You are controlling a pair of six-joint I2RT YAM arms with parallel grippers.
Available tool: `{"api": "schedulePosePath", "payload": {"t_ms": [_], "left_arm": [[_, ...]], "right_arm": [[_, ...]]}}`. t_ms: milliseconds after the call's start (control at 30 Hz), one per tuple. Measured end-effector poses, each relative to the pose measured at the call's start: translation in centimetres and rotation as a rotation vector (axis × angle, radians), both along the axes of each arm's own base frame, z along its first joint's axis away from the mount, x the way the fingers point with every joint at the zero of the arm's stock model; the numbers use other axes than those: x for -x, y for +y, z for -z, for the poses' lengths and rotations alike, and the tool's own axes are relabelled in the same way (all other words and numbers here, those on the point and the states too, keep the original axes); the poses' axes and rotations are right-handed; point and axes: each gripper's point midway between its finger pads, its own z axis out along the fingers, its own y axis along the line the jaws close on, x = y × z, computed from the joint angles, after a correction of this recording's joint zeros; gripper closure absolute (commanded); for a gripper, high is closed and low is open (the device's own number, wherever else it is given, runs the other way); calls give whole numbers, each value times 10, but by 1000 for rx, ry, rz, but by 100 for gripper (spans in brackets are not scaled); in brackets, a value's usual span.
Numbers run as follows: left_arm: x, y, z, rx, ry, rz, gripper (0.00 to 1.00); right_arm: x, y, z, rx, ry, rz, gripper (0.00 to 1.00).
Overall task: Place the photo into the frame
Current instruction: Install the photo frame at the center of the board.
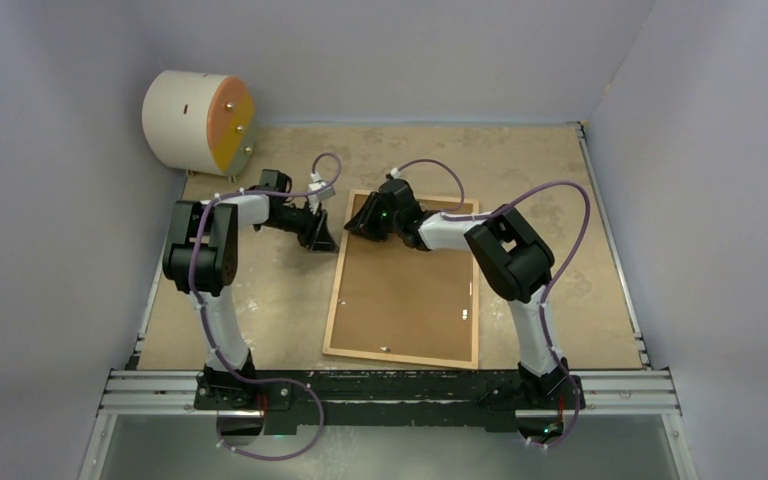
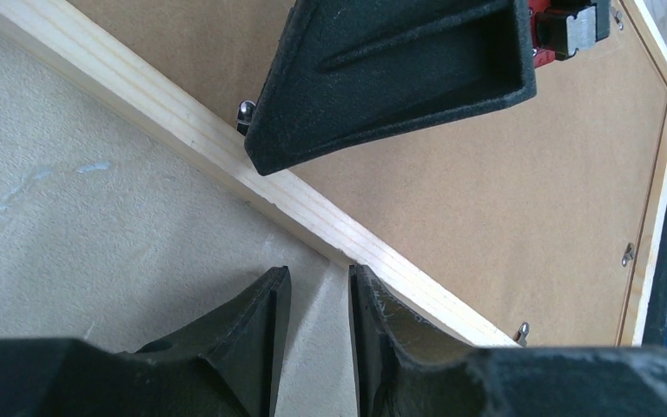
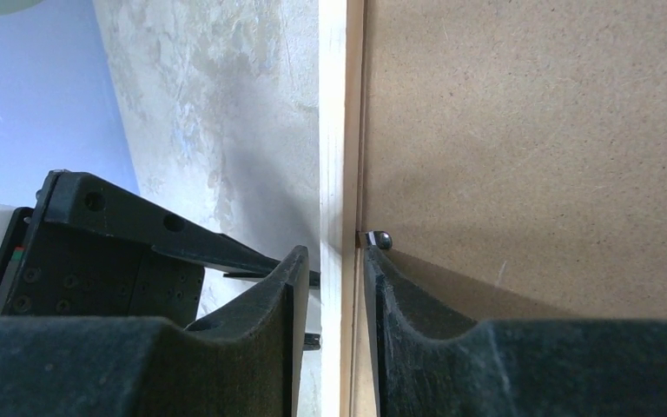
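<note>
The frame (image 1: 335, 305) lies face down on the table, a thin light-wood rectangle with the brown backing board (image 1: 410, 290) filling it. The photo is out of view. My right gripper (image 1: 358, 225) stands at the frame's far left corner. In the right wrist view its jaws (image 3: 337, 252) straddle the wood rail (image 3: 332, 104), the inner fingertip against a small metal clip (image 3: 380, 239), and a thin gap shows beside the outer finger. My left gripper (image 1: 322, 238) is just outside that same rail (image 2: 200, 135). It (image 2: 320, 271) is partly open over bare table, one finger touching the wood.
A white cylinder with an orange face (image 1: 198, 120) sits at the far left corner by the wall. Small metal clips (image 2: 628, 254) dot the backing's edges. The arms' mounting rail (image 1: 390, 385) runs along the near edge. Walls close three sides.
</note>
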Motion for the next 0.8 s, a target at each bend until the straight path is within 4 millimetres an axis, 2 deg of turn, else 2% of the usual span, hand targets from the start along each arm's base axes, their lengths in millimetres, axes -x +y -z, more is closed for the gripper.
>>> {"api": "schedulePosePath", "payload": {"t_ms": [233,300,433,533,667,733,800], "left_arm": [[0,0,0,0,0,1,66],[0,0,0,0,-1,1,66],[1,-1,-1,-2,-5,5,66],[4,0,-1,-15,-15,23,65],[11,6,0,-62,-26,47,64],[14,11,0,-103,-44,63,64],[20,16,1,-145,-67,77,64]], "right_arm": [[0,0,0,2,6,4,70],[0,0,0,-2,12,10,68],[0,1,-1,-10,18,11,57],[1,0,-7,-19,15,2,39],[1,-27,-25,15,14,14,23],[-5,-53,-43,36,-6,44,15],[-17,-94,-65,56,-47,108,12]]}}
